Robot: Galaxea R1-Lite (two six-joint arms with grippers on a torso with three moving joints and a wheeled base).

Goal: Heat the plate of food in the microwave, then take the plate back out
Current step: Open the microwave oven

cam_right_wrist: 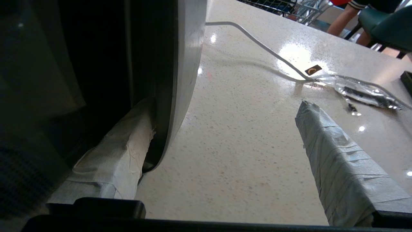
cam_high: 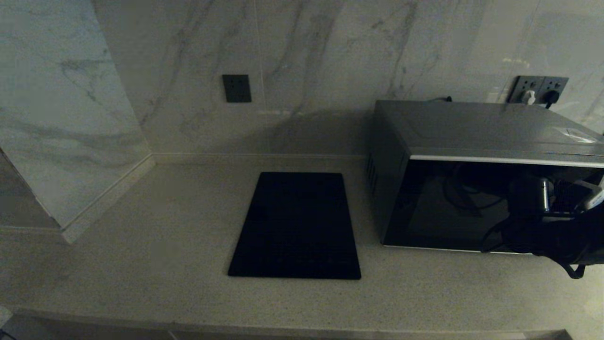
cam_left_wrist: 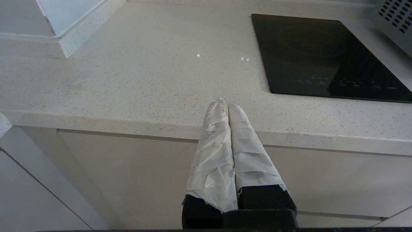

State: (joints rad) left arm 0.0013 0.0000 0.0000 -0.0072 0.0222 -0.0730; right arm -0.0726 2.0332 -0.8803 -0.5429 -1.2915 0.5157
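Microwave [cam_high: 453, 141]: right wrist view shows right hand [cam_right_wrist: 225, 112] spread at door.

— What are you seeing on the counter [cam_high: 141, 264]?
— You're looking at the microwave [cam_high: 472, 174] sitting right of a black slab [cam_high: 297, 226], with the right arm [cam_high: 561, 226] reaching across its dark door.

Head view high over counter [cam_high: 141, 264], wrists close (both low)
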